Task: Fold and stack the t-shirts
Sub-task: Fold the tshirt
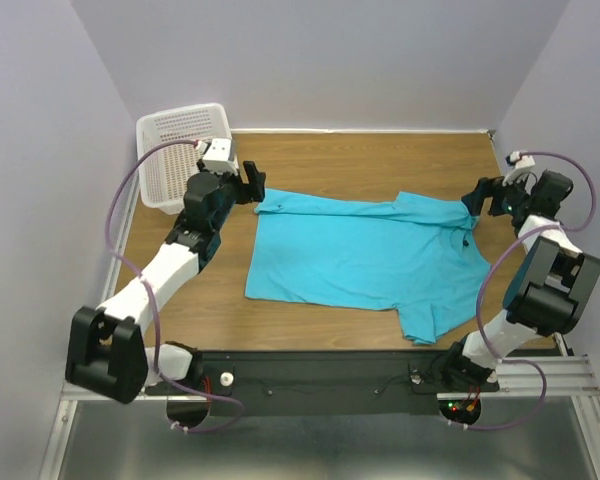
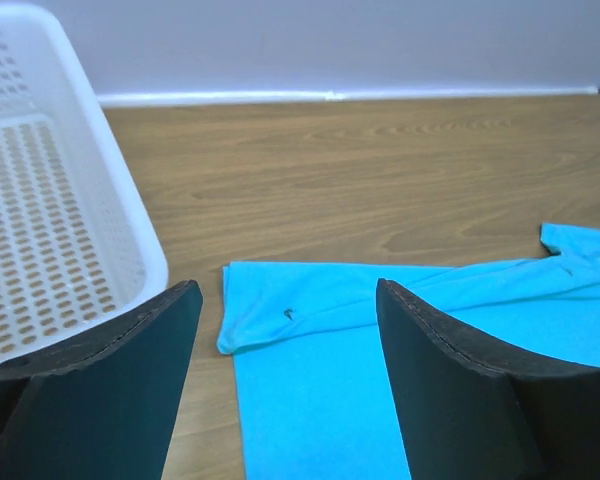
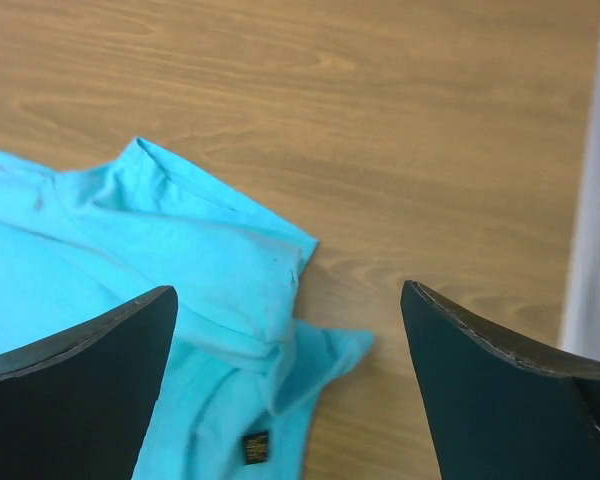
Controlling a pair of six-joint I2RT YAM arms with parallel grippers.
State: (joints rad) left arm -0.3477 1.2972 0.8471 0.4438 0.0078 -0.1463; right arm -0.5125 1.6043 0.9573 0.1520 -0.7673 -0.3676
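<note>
The turquoise t-shirt (image 1: 360, 255) lies spread flat across the middle of the wooden table (image 1: 380, 160) (collar end bunched at the right), with the left gripper (image 1: 252, 185) above its far-left corner and the right gripper (image 1: 477, 198) above the collar end, both spread wide and empty, and a white basket (image 1: 180, 125) in the table's far-left corner.

Lab booth: plain walls (image 1: 330, 60), rail-bolted robot arms (image 1: 170, 270).

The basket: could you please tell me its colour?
The basket is white, perforated; best seen in the left wrist view.
</note>
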